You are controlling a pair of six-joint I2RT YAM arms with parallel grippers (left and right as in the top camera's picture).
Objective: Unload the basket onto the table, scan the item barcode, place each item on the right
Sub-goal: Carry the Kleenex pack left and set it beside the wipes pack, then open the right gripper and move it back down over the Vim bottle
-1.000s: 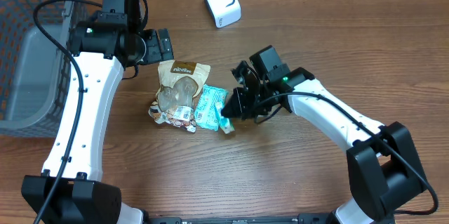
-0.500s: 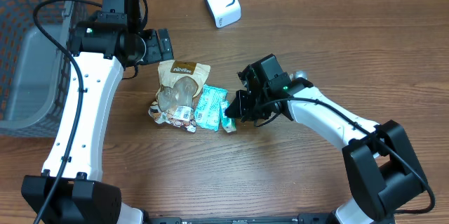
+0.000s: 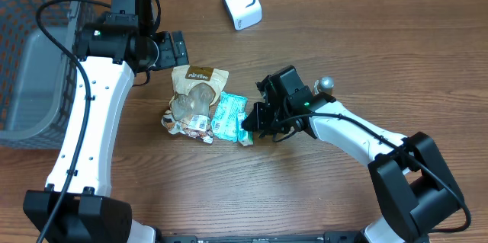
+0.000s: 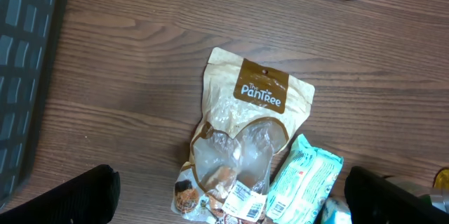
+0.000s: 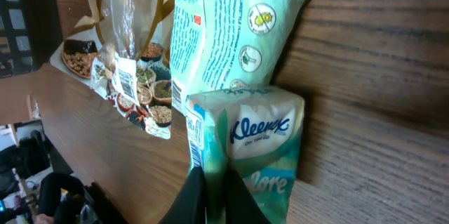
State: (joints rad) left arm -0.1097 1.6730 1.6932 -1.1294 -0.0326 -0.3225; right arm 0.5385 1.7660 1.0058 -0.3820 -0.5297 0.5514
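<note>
A grey mesh basket (image 3: 30, 60) is seen at the far left edge of the overhead view, on the wooden tabletop (image 3: 358, 37); just to its right, in the upper left, the left claw (image 3: 175, 48) is held above the tabletop with its jaws spread wide and nothing between them; in the left wrist view its dark fingers (image 4: 70, 199) are seen far apart in the two bottom corners. Directly below that claw in the overhead view a tan PanTree pouch (image 3: 195, 94) is laid flat, its clear window and barcode labels facing up; against its right edge, touching it, a pale green wipes pack (image 3: 227, 113) is laid at a slant. A white scanner (image 3: 241, 1) is stood at the top centre, well apart from the packets. At the lower right corner of the wipes pack a small Kleenex pack (image 3: 245, 133) is found, near the middle of the frame; in the right wrist view its printed face is turned towards the camera. The right claw (image 3: 254, 119) is closed narrow on the lower edge of that Kleenex pack, the fingers (image 5: 242, 199) being pressed nearly together at the bottom of the wrist view.
</note>
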